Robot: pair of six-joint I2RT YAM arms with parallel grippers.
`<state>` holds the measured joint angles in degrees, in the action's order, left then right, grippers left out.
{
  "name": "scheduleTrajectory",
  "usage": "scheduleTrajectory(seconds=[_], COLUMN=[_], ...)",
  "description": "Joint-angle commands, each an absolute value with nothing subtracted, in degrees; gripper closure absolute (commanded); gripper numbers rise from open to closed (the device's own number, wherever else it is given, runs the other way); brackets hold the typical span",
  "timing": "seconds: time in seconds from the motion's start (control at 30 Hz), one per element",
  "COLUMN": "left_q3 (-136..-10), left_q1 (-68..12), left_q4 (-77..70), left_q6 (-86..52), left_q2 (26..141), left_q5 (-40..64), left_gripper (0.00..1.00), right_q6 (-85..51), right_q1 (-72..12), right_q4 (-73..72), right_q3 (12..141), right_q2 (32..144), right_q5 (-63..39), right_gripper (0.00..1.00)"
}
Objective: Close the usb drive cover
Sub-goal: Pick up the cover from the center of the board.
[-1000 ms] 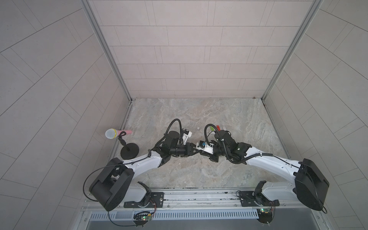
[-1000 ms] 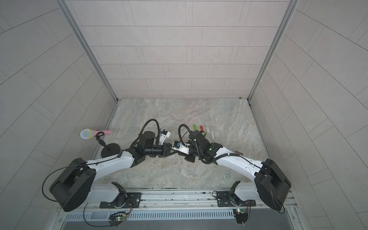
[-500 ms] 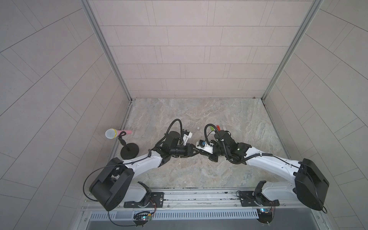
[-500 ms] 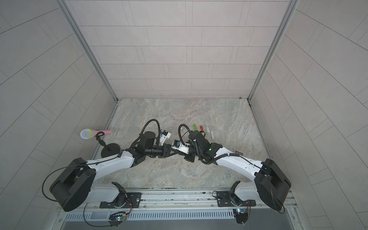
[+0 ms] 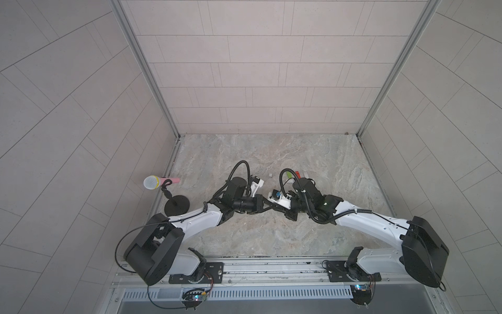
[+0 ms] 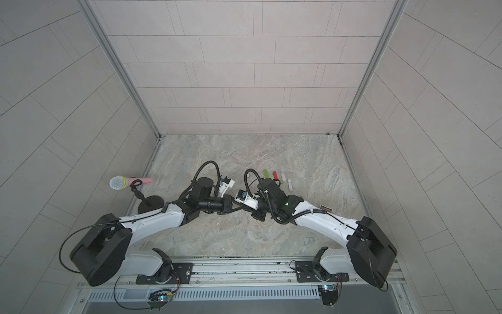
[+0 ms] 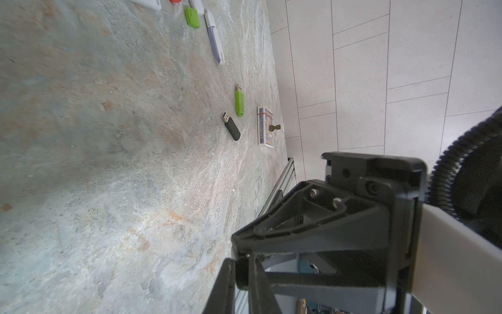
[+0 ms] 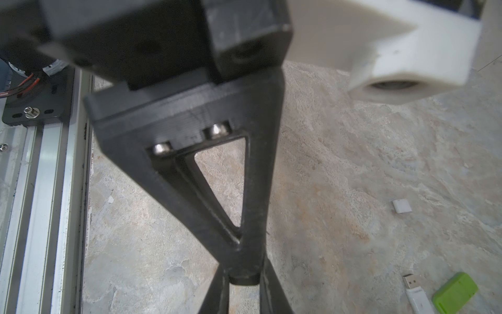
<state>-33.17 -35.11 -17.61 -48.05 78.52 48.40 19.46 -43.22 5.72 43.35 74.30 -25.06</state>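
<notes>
A: Well, where is the usb drive point(image 7: 241, 274)?
B: Small and black, on the tabletop point(image 7: 108, 176).
A: In either hand?
B: No. Neither hand point(image 7: 241, 258) grips it. A green stick point(image 7: 239, 103) lies close by on the tabletop.

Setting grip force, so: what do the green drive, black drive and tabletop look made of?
Green drive: likely plastic, smooth, even bright colour; bare metal plug. Black drive: likely plastic, slight sheen on the rounded end; metal plug. Tabletop: stone or stone-look laminate, matte, veined; can't tell which.
</notes>
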Motion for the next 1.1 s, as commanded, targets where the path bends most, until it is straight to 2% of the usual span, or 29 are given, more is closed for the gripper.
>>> scheduleTrajectory(seconds=[0.0, 0.37, 1.07], left_q3=[-34.0, -34.0, -34.3], left_q1=[-35.5, -35.4, -35.4], left_q4=[-16.9, -16.0, -17.6], left_q6=[-47.5, -47.2, -48.4], left_q2=[79.4, 76.6, 76.7], left_q5=[49.6, 47.3, 48.1], left_gripper=[0.9, 0.91, 0.91], right_q6=[19.4, 24.2, 22.0], right_q1=[-43.9, -43.9, -43.9], right_q4=[0.2, 4.3, -0.4], right_q3=[42.9, 38.0, 40.3], right_q2=[72.3, 69.4, 72.0], right_q5=[-26.7, -20.2, -24.1], right_gripper=[0.82, 0.7, 0.68])
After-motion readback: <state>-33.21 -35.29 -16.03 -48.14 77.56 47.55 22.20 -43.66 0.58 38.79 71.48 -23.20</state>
